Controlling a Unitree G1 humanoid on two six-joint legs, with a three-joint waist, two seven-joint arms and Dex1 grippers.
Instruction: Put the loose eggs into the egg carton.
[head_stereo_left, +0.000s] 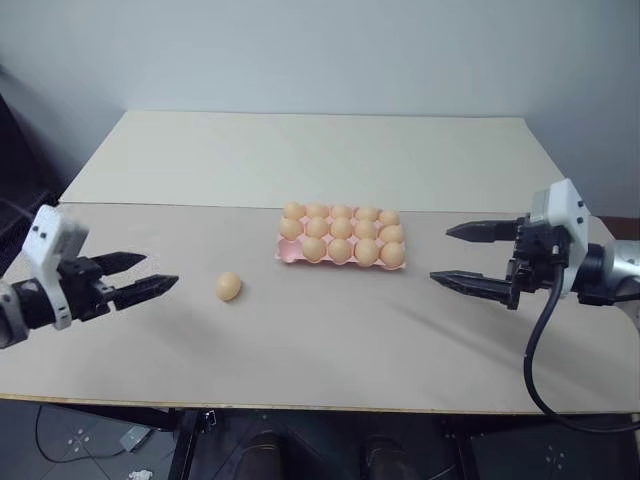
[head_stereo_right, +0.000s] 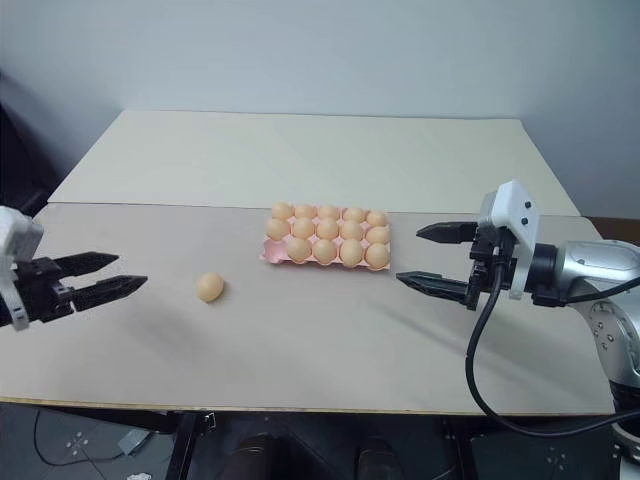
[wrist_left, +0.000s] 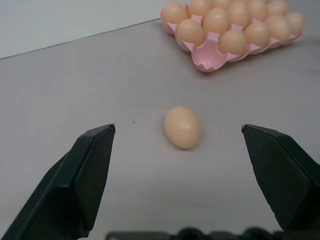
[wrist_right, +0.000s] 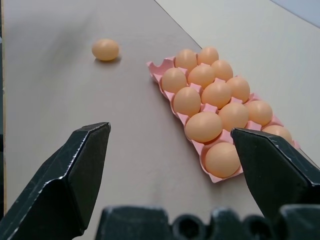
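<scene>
One loose pale orange-tan egg (head_stereo_left: 228, 287) lies on its side on the beige desk (head_stereo_left: 330, 350), well to the left of the pale pink moulded egg carton (head_stereo_left: 288, 252) and a little nearer than it. Its long axis runs roughly from near-left to far-right, slightly tilted toward the carton.

The carton sits near the middle of the desk, its long side running left to right, parallel to the near edge. Fourteen eggs fill its cups; the near-left corner cup (wrist_left: 212, 51) is bare.

The left claw (head_stereo_left: 135, 277) hangs just left of the loose egg, its two black fingers spread wide and pointing right toward it, apart from it. The right claw (head_stereo_left: 470, 257) hangs to the right of the carton, fingers likewise spread and pointing left, gripping nothing.

Bare desk surrounds the egg on every side, with a broad strip between it and the near edge, and open surface between egg and carton.
</scene>
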